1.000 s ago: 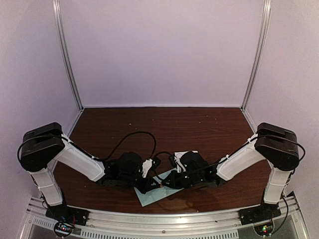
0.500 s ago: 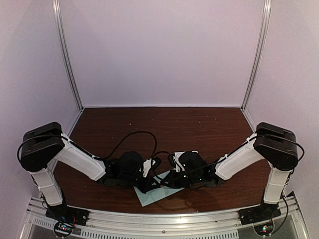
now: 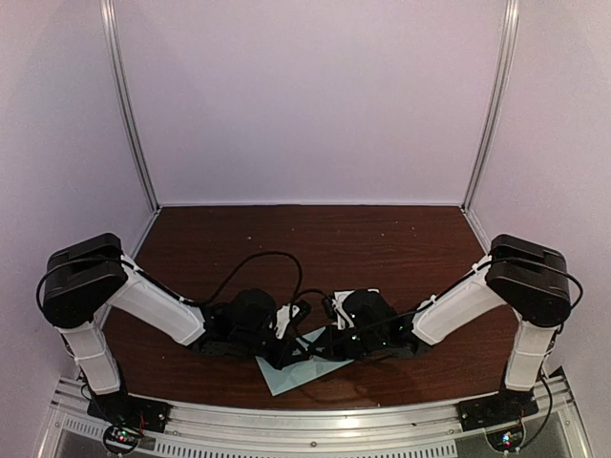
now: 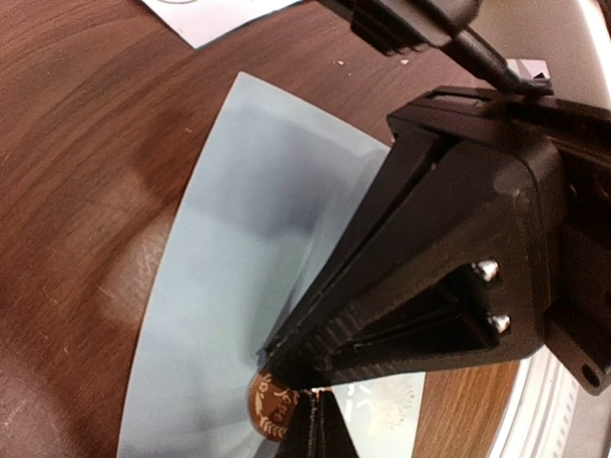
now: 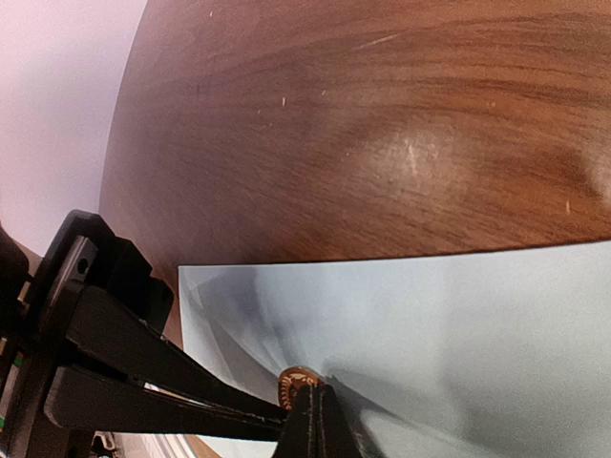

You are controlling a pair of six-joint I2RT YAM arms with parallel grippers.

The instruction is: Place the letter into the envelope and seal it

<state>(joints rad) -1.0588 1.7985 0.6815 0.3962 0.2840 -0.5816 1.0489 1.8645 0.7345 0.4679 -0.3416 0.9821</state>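
Note:
The pale teal envelope (image 3: 294, 370) lies flat on the brown table near the front edge. It fills part of the left wrist view (image 4: 239, 267) and the right wrist view (image 5: 458, 324). A small round brown sticker with gold print (image 4: 268, 405) sits on it, also seen in the right wrist view (image 5: 296, 385). My right gripper (image 5: 313, 420) is shut with its tips on the sticker's edge. My left gripper (image 4: 315, 434) is shut, its tips touching the envelope right beside the sticker. Both grippers meet tip to tip in the top view, left (image 3: 284, 351) and right (image 3: 311, 351). The letter is not visible.
A white sheet's corner (image 4: 215, 14) lies on the table beyond the envelope. A white piece (image 3: 361, 294) shows behind the right wrist. The metal front rail (image 3: 305, 420) runs just in front of the envelope's near corner.
The right gripper has not moved. The envelope has not moved.

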